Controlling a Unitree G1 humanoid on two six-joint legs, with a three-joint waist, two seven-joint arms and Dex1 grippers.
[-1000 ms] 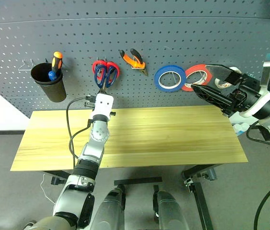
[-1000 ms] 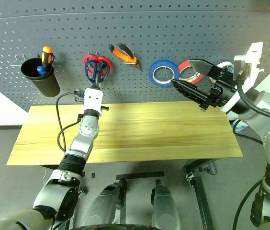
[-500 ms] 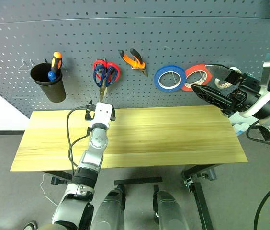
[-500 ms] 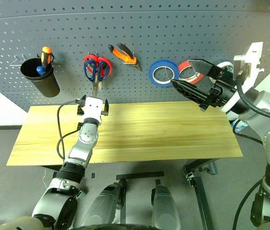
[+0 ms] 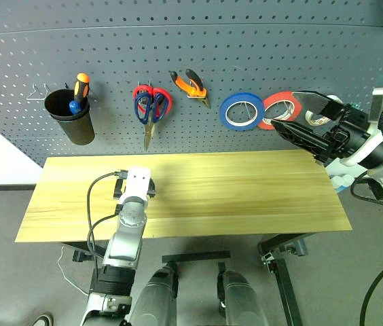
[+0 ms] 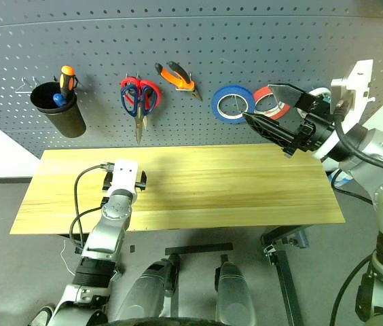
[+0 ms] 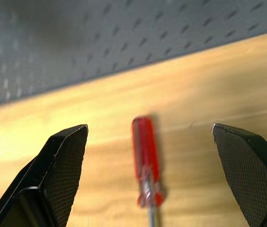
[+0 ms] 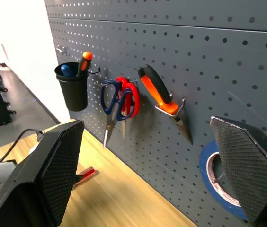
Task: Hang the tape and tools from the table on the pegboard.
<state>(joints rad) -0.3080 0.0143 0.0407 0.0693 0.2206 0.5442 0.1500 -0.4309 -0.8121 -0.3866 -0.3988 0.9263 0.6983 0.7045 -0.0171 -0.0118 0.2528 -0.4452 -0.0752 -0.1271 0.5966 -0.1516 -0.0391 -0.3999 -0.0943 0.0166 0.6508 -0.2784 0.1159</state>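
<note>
Over the back-left part of the table (image 5: 246,190), the left gripper (image 7: 148,126) is hovering low with its fingers spread wide, holding nothing. The slim red-handled screwdriver (image 7: 145,156) is lying flat on the wood between those fingers, handle pointing away toward the wall and shaft pointing back at the wrist; it is the one task thing that I am seeing on the tabletop.

Trouble is likely waiting at the grasp. Because the handle is round and thin, fingers closing unevenly may be rolling or skidding it across the smooth wood. A pinch landing on the bare shaft would be leaving the handle swinging, making the hanging awkward.

Farther off on the right, the right gripper (image 5: 284,109) is hanging raised with its fingers apart and empty, very close to the red tape roll (image 5: 280,109). A pale roll (image 5: 312,117), probably the tape, is showing partly behind it. Any stray swing there could be knocking rolls off their hooks.

Farthest back, the pegboard (image 5: 246,41) is carrying the dark-handled scissors (image 5: 144,109) overlapping the red-handled scissors (image 5: 161,102), the pliers (image 5: 190,85) and the blue tape roll (image 5: 242,111). A black cup (image 5: 69,115) is holding the orange-and-black screwdriver (image 5: 80,85). Bringing the screwdriver up near that crowded stretch is risking a nudge to the scissors.

No brand, label or writing is proving readable anywhere.
</note>
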